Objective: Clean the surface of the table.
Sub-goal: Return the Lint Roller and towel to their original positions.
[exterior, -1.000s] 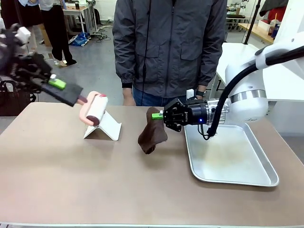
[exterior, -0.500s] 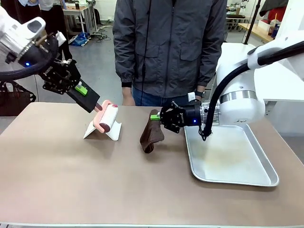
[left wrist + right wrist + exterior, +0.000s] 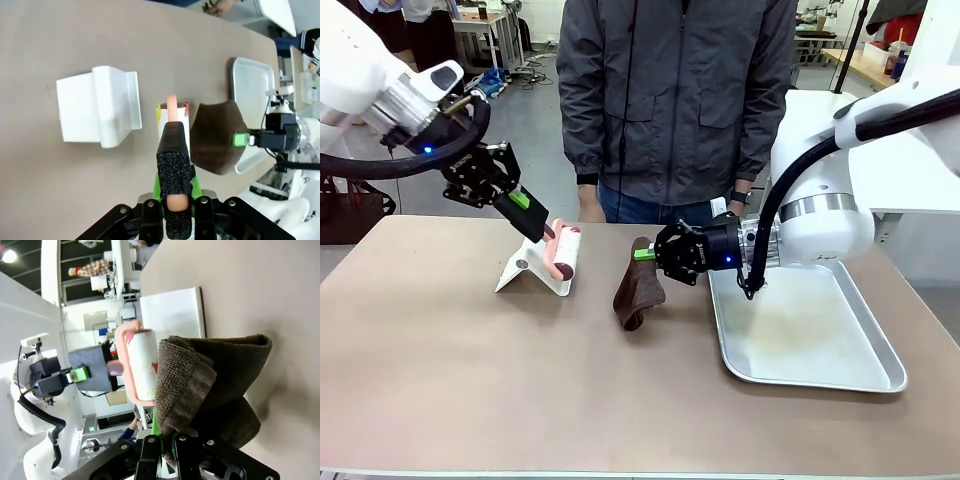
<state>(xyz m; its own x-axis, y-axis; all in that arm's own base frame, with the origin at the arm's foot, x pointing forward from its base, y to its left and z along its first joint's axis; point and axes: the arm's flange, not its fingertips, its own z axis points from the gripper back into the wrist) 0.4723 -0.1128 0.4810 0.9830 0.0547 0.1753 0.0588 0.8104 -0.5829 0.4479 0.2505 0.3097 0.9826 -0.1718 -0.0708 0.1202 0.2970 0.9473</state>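
The tan-brown table (image 3: 470,380) carries a white angled stand (image 3: 532,272) at the back left. My left gripper (image 3: 535,222) is shut on the pink handle of a lint roller (image 3: 566,256), whose white roll is in the air, clear of the stand. In the left wrist view the gripper (image 3: 173,150) points down at the roller (image 3: 172,116), just right of the stand (image 3: 100,110). My right gripper (image 3: 650,253) is shut on a brown cloth (image 3: 638,290) that hangs with its lower end above the table. The right wrist view has the cloth (image 3: 210,385) folded between the fingers (image 3: 150,446).
A shallow silver tray (image 3: 810,335) lies at the right, close beside the cloth. A person in a grey jacket (image 3: 675,100) stands at the far edge, behind the middle. The near half of the table is bare.
My left arm has swung right and down, bringing the lint roller lower in the air beside the stand. The right gripper has shifted slightly left with the cloth, which now hangs lower.
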